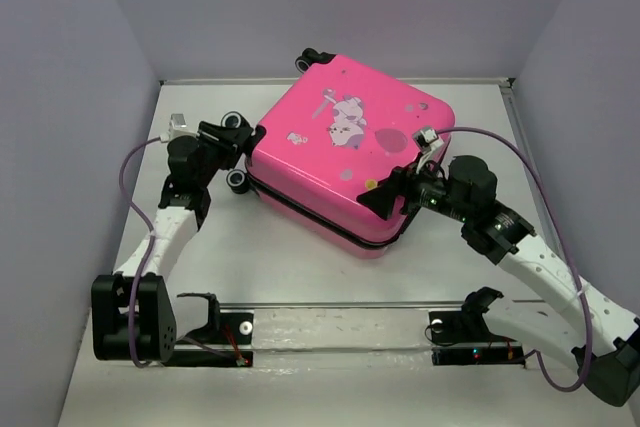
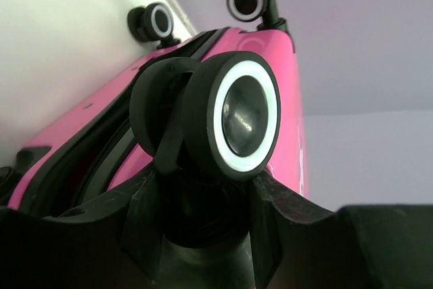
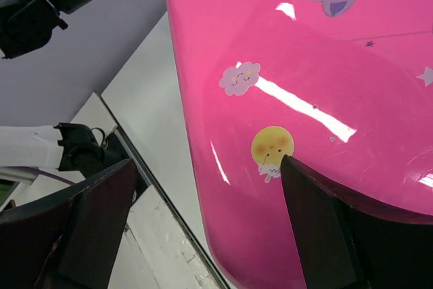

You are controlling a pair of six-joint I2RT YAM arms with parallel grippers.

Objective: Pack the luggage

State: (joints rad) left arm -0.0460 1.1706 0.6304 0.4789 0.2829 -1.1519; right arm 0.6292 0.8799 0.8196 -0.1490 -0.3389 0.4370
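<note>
Plainly, the left gripper (image 1: 228, 142) sits at the left corner of the luggage (image 1: 350, 147), its black fingers (image 2: 139, 208) standing one on each side of a caster wheel (image 2: 243, 116). The wheel is a round black tyre with a white ring and a glossy dark hub. Whether the jaws actually pinch it I cannot tell. The luggage lies flat and closed on the matte white table (image 1: 300, 267), turned at an angle. It is a squarish, glossy hot-pink hard shell with rounded corners, and a dark band (image 1: 300, 209) runs along its near side. A cartoon animal (image 1: 345, 122) is printed on top. At the near right corner the right gripper (image 1: 385, 192) is spread wide and holds nothing. One blunt black finger (image 3: 325, 235) is over the shiny shell beside a small yellow face (image 3: 272, 147), and the other (image 3: 88, 221) is off the edge above the table.
</note>
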